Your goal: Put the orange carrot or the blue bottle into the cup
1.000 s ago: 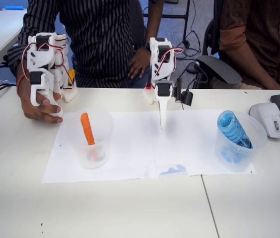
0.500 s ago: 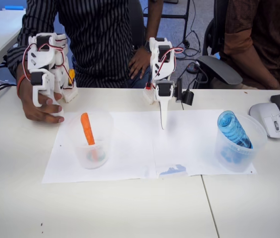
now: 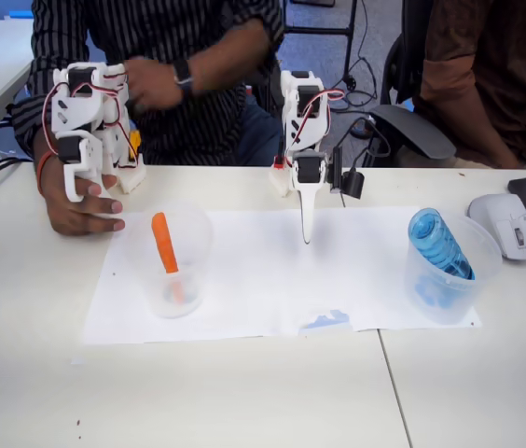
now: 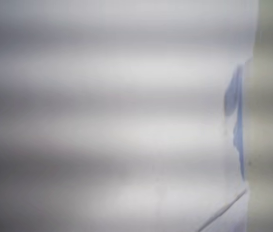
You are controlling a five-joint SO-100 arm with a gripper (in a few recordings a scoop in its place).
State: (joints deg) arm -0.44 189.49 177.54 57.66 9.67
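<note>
The orange carrot (image 3: pixel 162 245) stands tilted inside the cup (image 3: pixel 172 280), a clear frosted tumbler on the left of the white paper. The blue bottle (image 3: pixel 436 243) leans inside another clear cup (image 3: pixel 449 289) on the right of the paper. My gripper (image 3: pixel 306 231) hangs point-down over the paper's middle, between the two cups and apart from both. Its white fingers are pressed together with nothing between them.
White paper sheets (image 3: pixel 244 308) cover the table's middle, with a small blue mark (image 3: pixel 326 322) near the front edge, blurred in the wrist view (image 4: pixel 234 121). A white mouse (image 3: pixel 507 224) lies at the far right. A person's hand (image 3: pixel 81 213) rests on the table at left.
The person behind the table lifted a hand from beside my arm's base toward the left. My arm, both cups and their contents have stayed put.
</note>
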